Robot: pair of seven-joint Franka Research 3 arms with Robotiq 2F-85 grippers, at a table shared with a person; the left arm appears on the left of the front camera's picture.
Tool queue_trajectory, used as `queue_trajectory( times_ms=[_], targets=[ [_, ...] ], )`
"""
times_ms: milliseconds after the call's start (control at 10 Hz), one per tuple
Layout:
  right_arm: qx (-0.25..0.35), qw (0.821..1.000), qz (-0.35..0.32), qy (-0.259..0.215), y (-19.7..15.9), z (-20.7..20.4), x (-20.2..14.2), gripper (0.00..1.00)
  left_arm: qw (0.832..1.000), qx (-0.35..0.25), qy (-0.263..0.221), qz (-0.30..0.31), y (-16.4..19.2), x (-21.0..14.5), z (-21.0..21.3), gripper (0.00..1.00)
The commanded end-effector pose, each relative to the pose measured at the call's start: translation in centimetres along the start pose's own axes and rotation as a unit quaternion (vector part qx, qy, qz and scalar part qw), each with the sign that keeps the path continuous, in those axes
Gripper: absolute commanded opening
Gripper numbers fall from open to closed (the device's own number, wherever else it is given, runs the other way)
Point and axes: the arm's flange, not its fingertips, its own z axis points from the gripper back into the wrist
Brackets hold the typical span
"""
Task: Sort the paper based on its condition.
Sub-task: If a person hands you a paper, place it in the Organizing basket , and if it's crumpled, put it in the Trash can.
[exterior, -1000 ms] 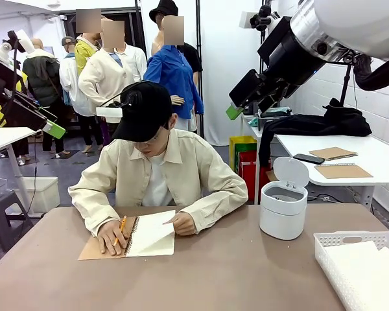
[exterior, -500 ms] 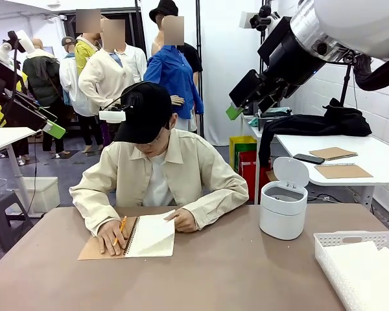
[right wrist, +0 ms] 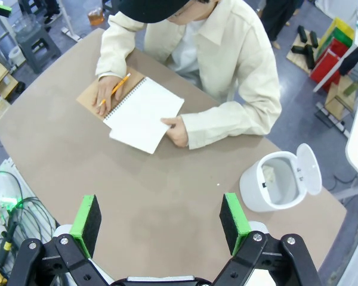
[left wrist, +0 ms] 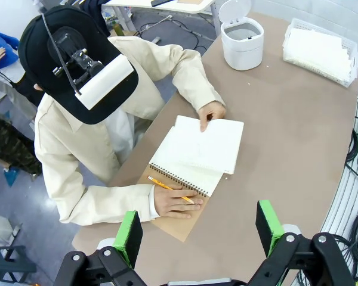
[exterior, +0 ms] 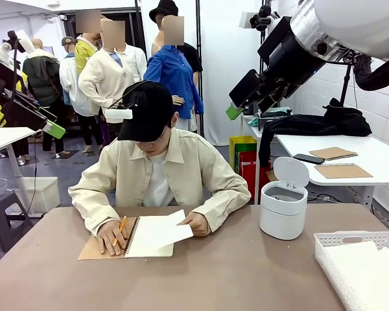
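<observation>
Spanning the front view, the brown tabletop [exterior: 246, 272] carries all the items noted. A person [exterior: 159, 172] sits at its far edge, leaning over it.

The left gripper [left wrist: 198, 232] hangs high above the tabletop, claw spread wide, nothing between the green pads. The right gripper [right wrist: 160, 221] is likewise aloft, claw spread and empty.

A white slotted basket [exterior: 350, 238] stands at the near right corner, with a white stack [exterior: 369, 272] lying inside. A white bin [exterior: 283, 210], lid up, stands on the right part, towards the far edge.

An open spiral notebook [exterior: 142, 247] lies flat near the far edge, left of centre, in front of the person.

The paper [exterior: 165, 230], a single white sheet, lies skewed across the notebook's page, with one corner past the notebook's right edge. One hand [exterior: 198, 225] of the person grips that sheet at its right side. The other hand [exterior: 110, 236] rests on the brown cover, holding an orange pencil [exterior: 121, 228].
</observation>
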Motion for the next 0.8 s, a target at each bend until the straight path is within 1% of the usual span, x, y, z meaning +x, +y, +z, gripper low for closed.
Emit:
queue_trajectory(
  times_ms=[0,700],
  targets=[
    [0.000,1.000,0.001,0.001,0.05,-0.07,-0.04,1.00,1.000,0.000,-0.002,0.000,0.06,-0.02,0.13,1.00],
    [0.000,1.000,0.001,0.001,0.05,-0.07,-0.04,1.00,1.000,0.000,-0.002,0.000,0.06,-0.02,0.13,1.00]
  ],
)
